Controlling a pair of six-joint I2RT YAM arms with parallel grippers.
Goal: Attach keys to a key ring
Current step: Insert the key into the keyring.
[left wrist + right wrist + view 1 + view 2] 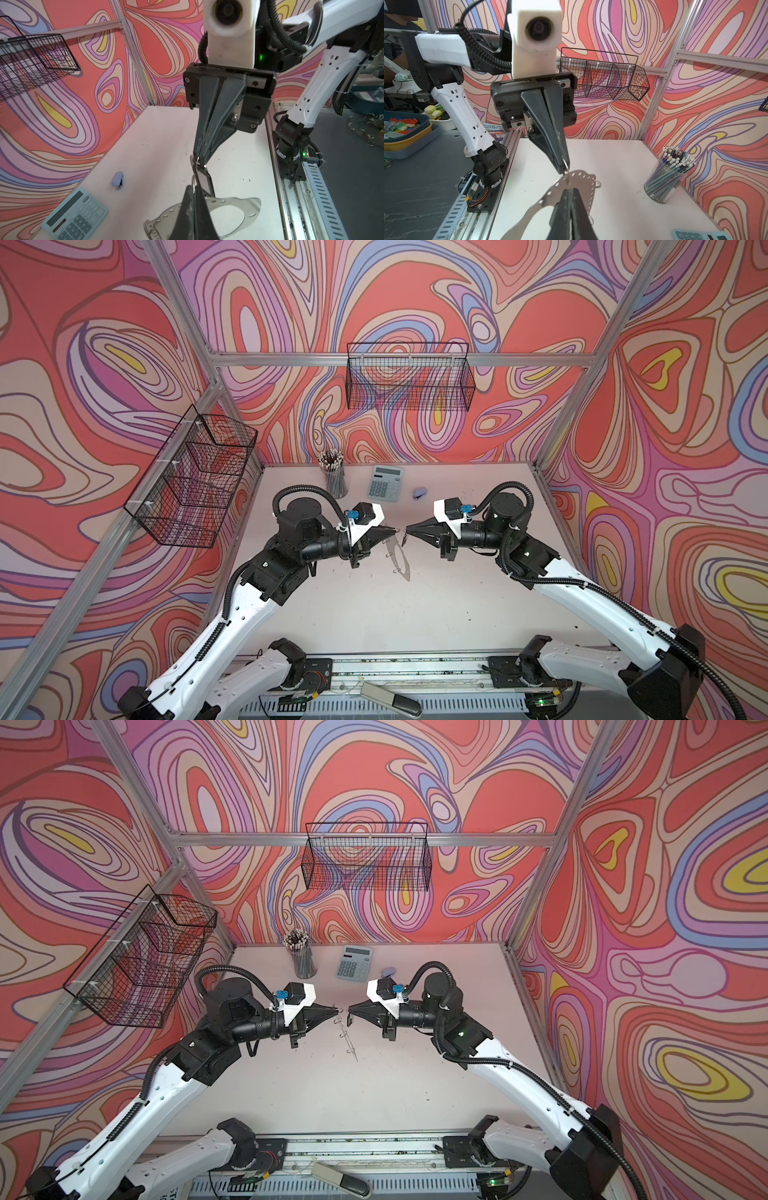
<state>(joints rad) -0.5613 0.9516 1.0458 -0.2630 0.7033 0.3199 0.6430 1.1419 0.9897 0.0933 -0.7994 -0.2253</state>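
Observation:
My two grippers meet tip to tip above the table's middle, left gripper [394, 532] and right gripper [408, 531]. The key ring [249, 209], a translucent grey-brown oval band with a dotted rim, hangs below them; it is edge-on in a top view [352, 1046]. In the left wrist view my left gripper [194, 187] is shut on a silver wire loop at the band's rim. Facing it, the right gripper [197, 160] is shut on the silver top of the keys, whose black tag [204, 181] with a pale window dangles below. In the right wrist view, the right gripper [569, 190] hides the tag.
A cup of pencils [334, 479], a pale blue calculator [385, 483] and a small blue stapler [419, 492] stand along the table's far edge. Black wire baskets hang on the left wall [195, 481] and back wall [409, 377]. An aluminium rail [415, 668] runs along the front.

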